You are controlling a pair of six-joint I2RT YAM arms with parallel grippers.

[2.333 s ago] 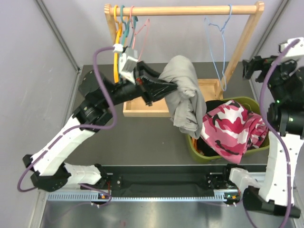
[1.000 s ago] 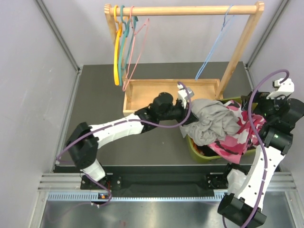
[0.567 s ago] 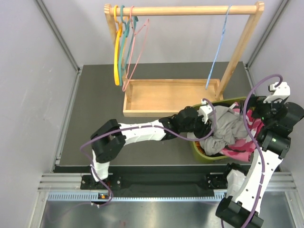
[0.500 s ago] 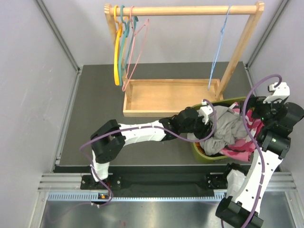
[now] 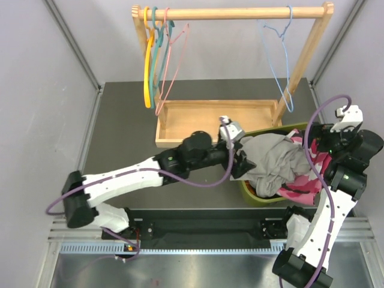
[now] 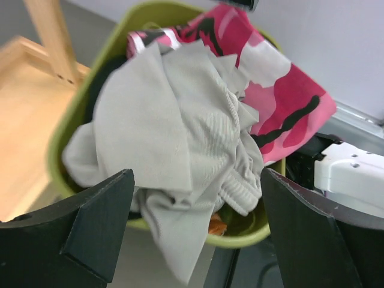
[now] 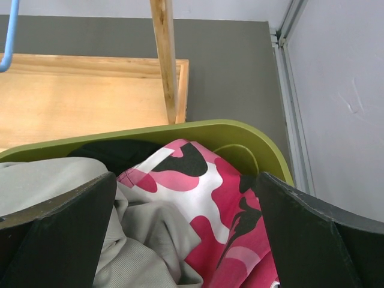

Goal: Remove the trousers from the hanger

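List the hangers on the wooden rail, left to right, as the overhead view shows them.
yellow hanger → teal hanger → pink hanger → blue hanger

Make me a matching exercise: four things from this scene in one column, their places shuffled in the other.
1. grey trousers
2. pink camo trousers
3. blue hanger
4. yellow hanger

A. left end of the rail
B. in the bin, partly under another garment
C. on top of the pile in the bin
D. right end of the rail, bare

Pairs: 1-C, 2-B, 3-D, 4-A
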